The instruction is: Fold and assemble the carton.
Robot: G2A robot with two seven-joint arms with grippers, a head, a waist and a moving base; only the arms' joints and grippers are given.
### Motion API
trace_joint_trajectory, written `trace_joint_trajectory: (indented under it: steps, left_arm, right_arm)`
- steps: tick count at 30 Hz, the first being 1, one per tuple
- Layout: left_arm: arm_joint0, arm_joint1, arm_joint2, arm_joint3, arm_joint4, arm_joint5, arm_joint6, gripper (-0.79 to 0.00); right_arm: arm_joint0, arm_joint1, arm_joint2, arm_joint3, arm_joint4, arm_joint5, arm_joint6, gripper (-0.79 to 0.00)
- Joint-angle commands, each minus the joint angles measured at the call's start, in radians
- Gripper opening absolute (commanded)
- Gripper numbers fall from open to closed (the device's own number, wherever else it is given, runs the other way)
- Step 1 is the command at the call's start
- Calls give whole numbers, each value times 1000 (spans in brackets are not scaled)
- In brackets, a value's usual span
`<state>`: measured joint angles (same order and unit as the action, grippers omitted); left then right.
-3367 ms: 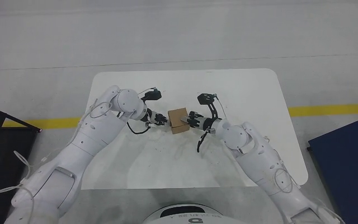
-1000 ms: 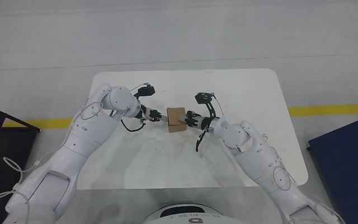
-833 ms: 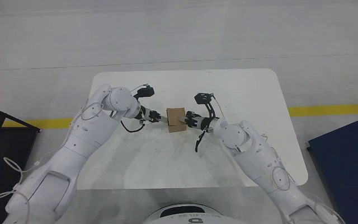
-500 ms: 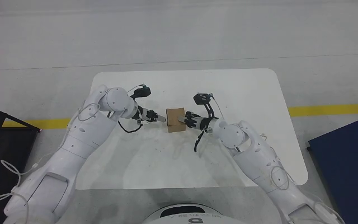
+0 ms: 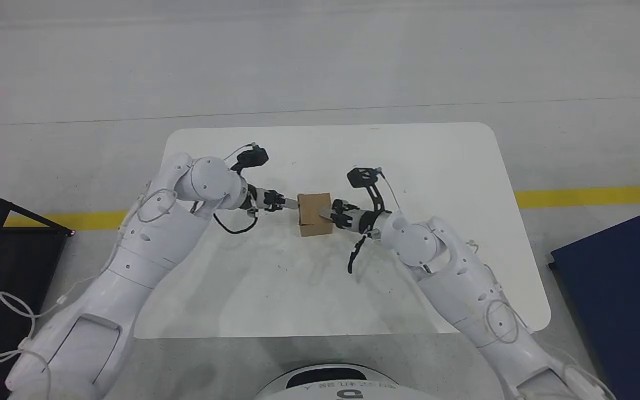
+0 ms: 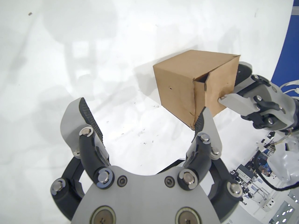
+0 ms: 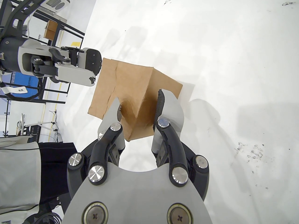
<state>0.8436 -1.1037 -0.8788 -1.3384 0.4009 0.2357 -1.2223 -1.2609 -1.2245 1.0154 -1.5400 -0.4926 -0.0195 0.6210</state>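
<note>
Overhead camera looking down, two close wrist cameras sharing the carton [image 6: 196,87]

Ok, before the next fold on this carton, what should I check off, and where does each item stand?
1. Right gripper clamped on the carton: ok, it straddles one corner.
2. Left gripper open and free: ok.
3. Left gripper touching the carton: cannot tell; it sits right at the carton's lower corner.
4. Side seam closed: not ok, a gap shows at its top.
5. Carton flat on the table: cannot tell.
</note>
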Motion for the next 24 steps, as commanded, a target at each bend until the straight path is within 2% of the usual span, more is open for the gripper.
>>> trace_joint_trajectory:
  steps: [1,9,15,24]
  left_arm:
    - [-12,-6,29,9,33,13,-10,0]
    - [-32,-19,59,33,32,5,-12,0]
    - [-16,-15,13,12,-54,-38,-2,0]
    - [5,-7,-3,-17,-49,-41,-12,0]
  right_arm:
    - [-7,2,5,-6,-3,0,-1,-502]
    - [-38,9,27,-40,-12,2,-2,-505]
    - [-58,15,52,-76,-11,-10,-4,-508]
    - [-71,18,57,-83,-16,-11,-4,-493]
